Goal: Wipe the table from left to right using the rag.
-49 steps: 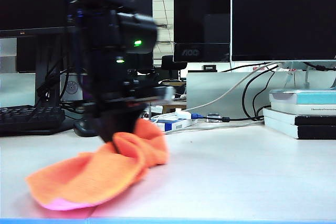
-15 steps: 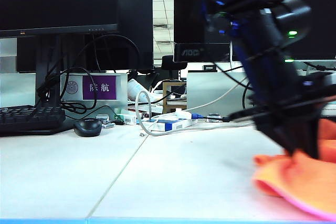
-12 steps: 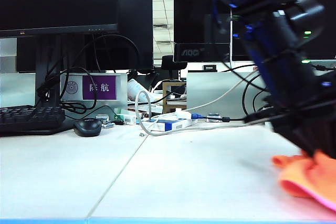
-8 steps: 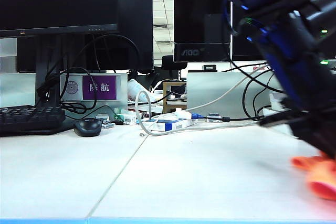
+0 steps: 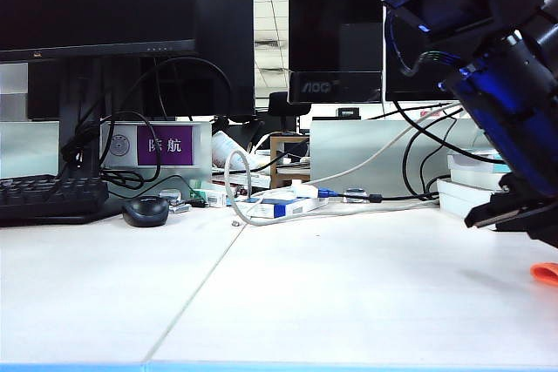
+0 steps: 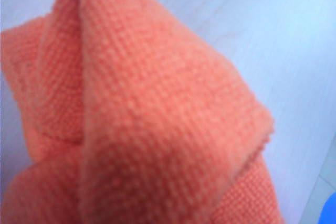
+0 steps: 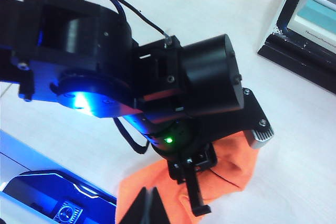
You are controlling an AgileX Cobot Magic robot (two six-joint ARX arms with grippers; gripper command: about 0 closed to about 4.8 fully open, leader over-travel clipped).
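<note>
Left gripper (image 7: 197, 169): jaws clamped on the rag (image 6: 142, 119), which is bunched beneath it on the table (image 5: 288, 294) at the far right end. Right gripper (image 7: 148, 203): fingers pressed together, nothing held, poised above the rag's near edge.

Left claw (image 7: 210, 179) clamped, right claw (image 7: 148, 203) closed
</note>
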